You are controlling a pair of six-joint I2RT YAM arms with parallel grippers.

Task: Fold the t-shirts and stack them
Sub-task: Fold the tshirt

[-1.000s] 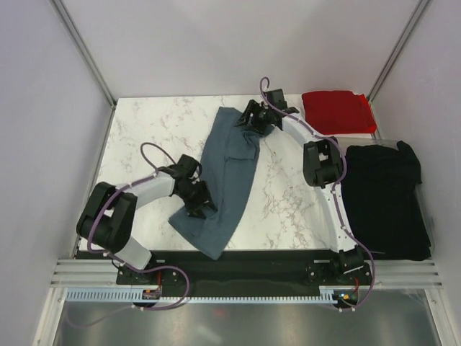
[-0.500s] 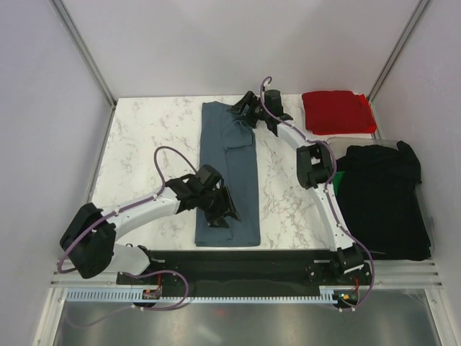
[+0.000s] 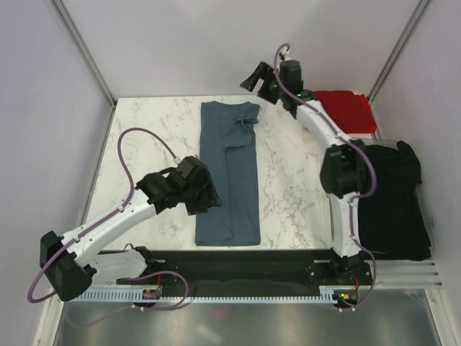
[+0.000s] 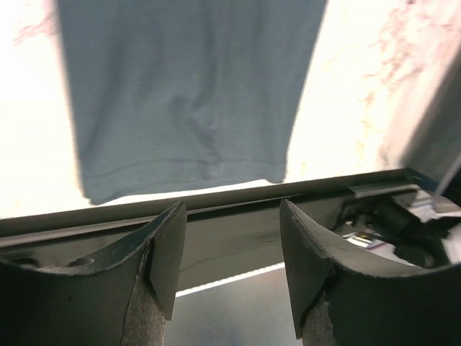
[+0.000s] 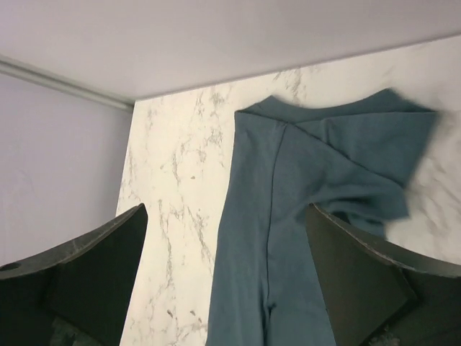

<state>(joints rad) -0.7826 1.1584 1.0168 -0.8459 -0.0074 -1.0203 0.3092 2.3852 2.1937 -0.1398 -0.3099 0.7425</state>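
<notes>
Change vs half a second ago: both grippers are off the blue-grey shirt [image 3: 229, 173]. The left gripper [image 3: 207, 196] was on the shirt's near-left edge. It has lifted and now hangs above that edge, not touching cloth. The right gripper [image 3: 256, 75] was down at the collar end. It has lifted and risen almost straight up, still over the far end of the table [image 3: 144, 137]. Both are released: the left wrist view shows the fingers [image 4: 162, 259] apart with nothing between them, and the right wrist view shows the jaws spread wide and empty. The shirt has not shifted since then. A full second ago it lay diagonal and rumpled; now it's squared up.

Shirt state: folded lengthwise into a narrow strip, lying flat down the middle of the table, long axis running far to near. Collar end is near the far edge, hem near the front edge, just short of the black rail [image 3: 238, 258]. Long edges are straight and roughly parallel. A sleeve is folded in over the body at the far end, with a small bunched wrinkle at the far-right corner. Hem end is flat with one faint crease.

Red shirt [image 3: 353, 112]: folded, far-right corner, partly behind the right arm. Black shirts [image 3: 392, 202]: dark heap along the right side, well apart from the blue-grey one; count can't be told.
</notes>
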